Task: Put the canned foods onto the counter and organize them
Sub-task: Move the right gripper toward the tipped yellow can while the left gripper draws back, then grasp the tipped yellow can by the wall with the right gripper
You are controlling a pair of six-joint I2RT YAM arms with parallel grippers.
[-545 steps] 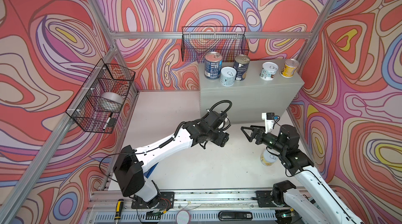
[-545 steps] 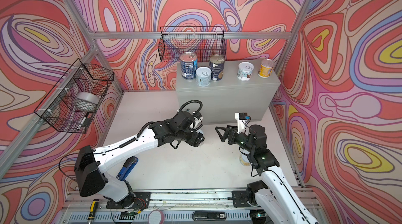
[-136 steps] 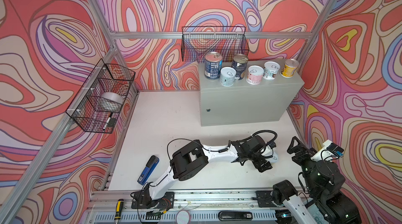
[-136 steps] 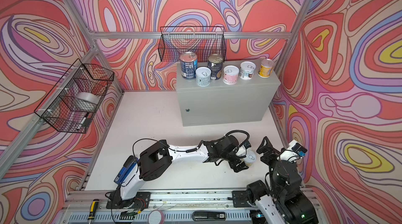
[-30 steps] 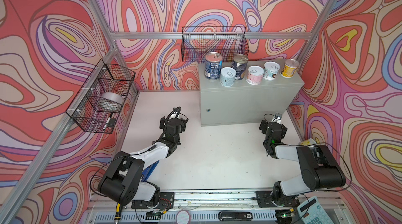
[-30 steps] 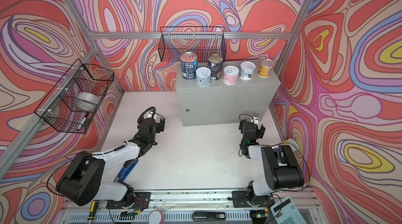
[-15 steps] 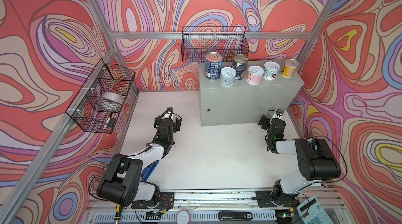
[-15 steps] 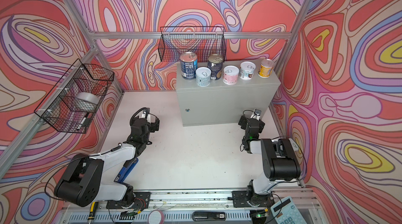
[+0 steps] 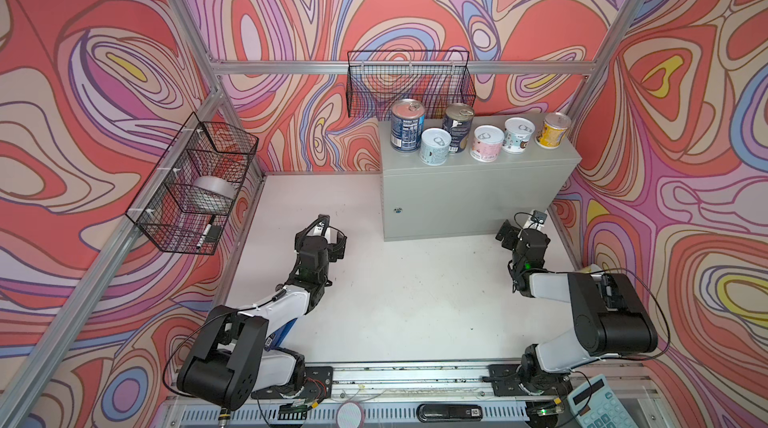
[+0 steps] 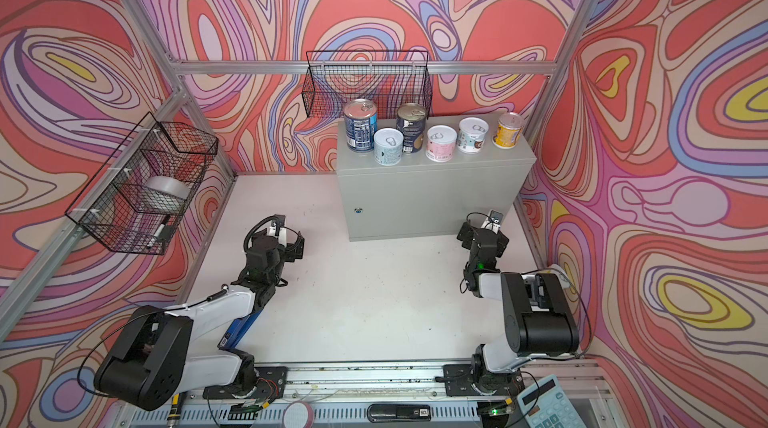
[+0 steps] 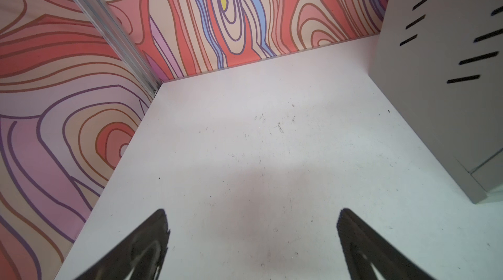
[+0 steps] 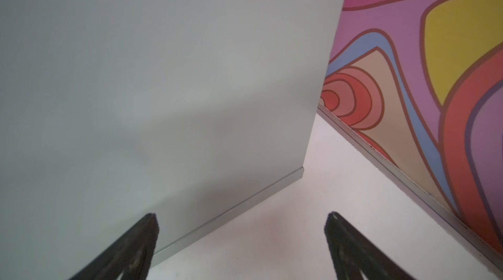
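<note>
Left claw [image 11: 252, 210] spread wide, empty, right claw [image 12: 241, 214] likewise

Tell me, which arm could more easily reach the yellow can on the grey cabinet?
Probably the right. The right gripper is open and empty by the front right corner of the counter, under the end where the yellow can stands. The left gripper, also open, sits beyond the counter's opposite end.
</note>
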